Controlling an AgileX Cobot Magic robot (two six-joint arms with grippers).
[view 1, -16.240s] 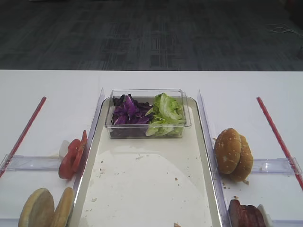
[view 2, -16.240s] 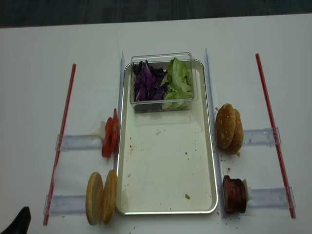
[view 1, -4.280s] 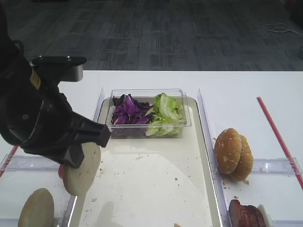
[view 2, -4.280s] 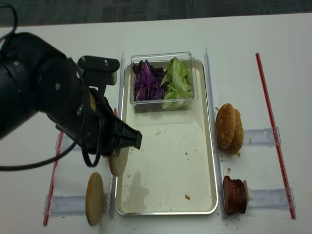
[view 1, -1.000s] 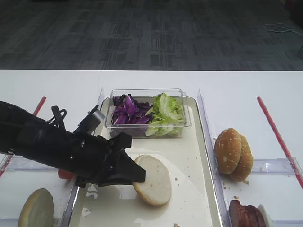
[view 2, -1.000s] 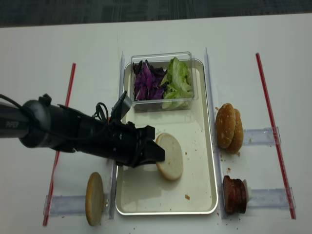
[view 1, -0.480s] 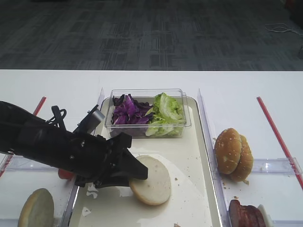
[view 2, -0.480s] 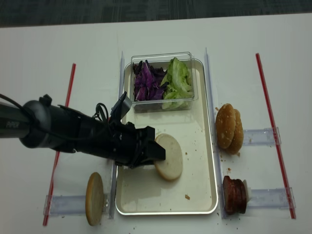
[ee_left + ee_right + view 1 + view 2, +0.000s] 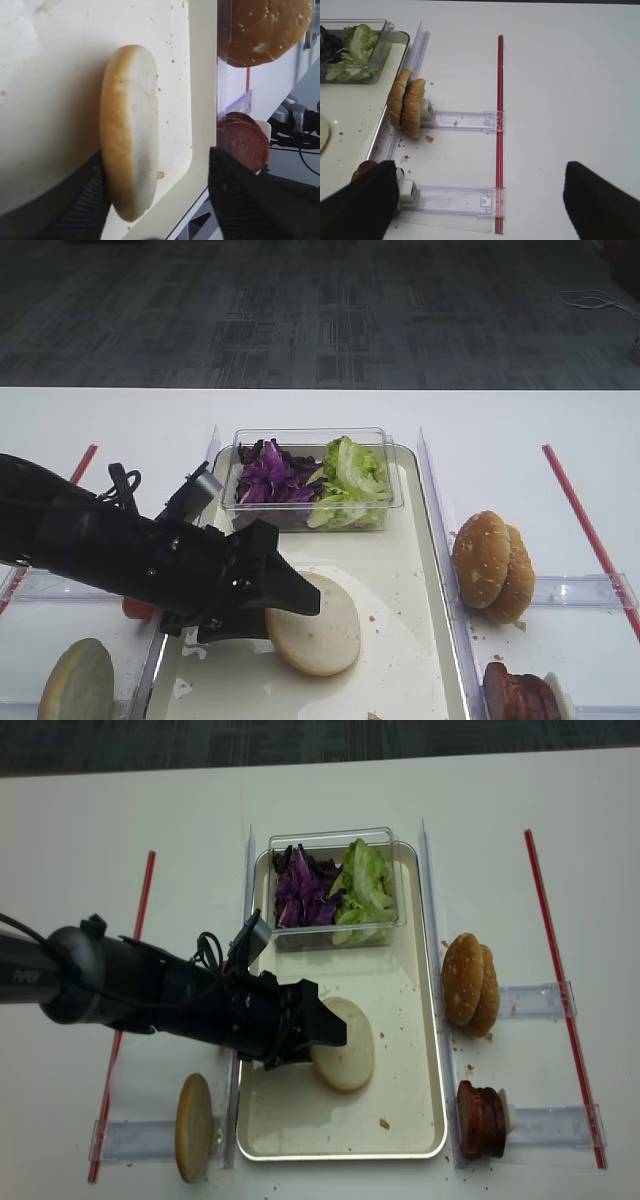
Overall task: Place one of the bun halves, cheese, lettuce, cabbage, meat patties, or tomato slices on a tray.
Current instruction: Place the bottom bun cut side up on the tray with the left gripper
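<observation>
Release step: bun half [image 9: 312,637] lies tilted on the tray [image 9: 420,640], left gripper [image 9: 290,602] beside it.
Left wrist: jaws stand parted either side of the bun, likely no longer pinching. Right wrist: your right gripper [image 9: 480,200] gapes empty over the table. Next, retract left clear.

Bun half [image 9: 313,624] now tilted on the tray [image 9: 420,640] — left gripper [image 9: 290,605] jaws parted, no longer clamped
</observation>
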